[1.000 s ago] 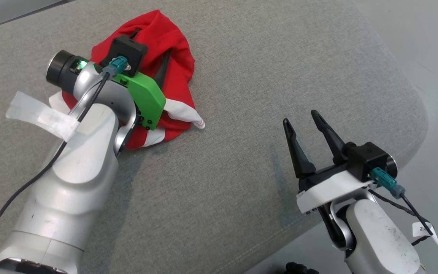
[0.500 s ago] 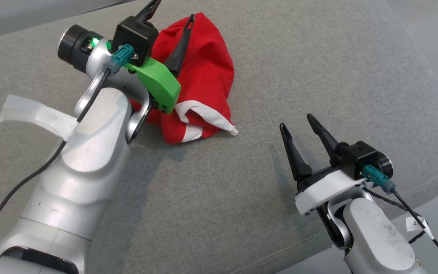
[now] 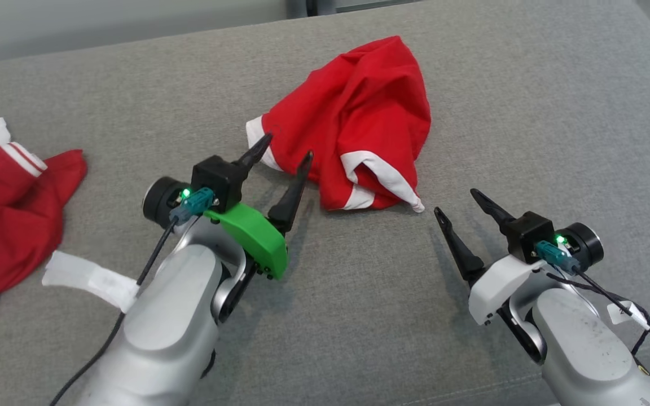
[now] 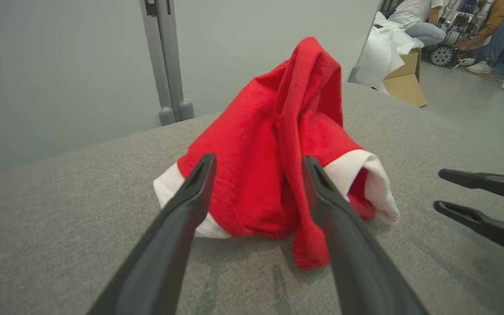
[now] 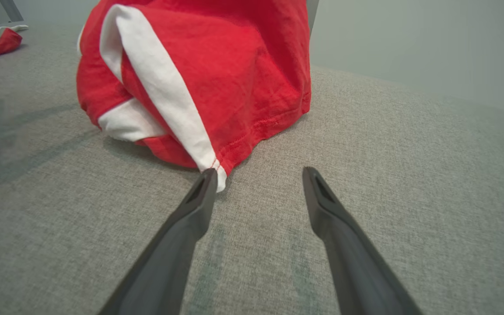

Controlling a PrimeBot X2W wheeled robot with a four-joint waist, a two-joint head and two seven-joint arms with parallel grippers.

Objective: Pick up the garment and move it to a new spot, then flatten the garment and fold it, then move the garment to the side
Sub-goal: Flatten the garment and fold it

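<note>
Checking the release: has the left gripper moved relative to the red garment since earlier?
Yes. The left gripper drew back down the head view: then over the red garment, now open at its near edge.

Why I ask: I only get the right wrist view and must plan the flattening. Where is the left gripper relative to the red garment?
Observer: The left gripper is open and empty, with its fingertips at the garment's white-trimmed edge on the robot's left side.
Operator: How high is the heap? My view cuts off its top.
Observer: It is bunched into a narrow upright ridge that rises well above the left gripper's fingertips in the left wrist view.
Operator: Anyone nearby?
Observer: Yes, people sit on the floor beyond the grey cushion, beside a cardboard box.
</note>
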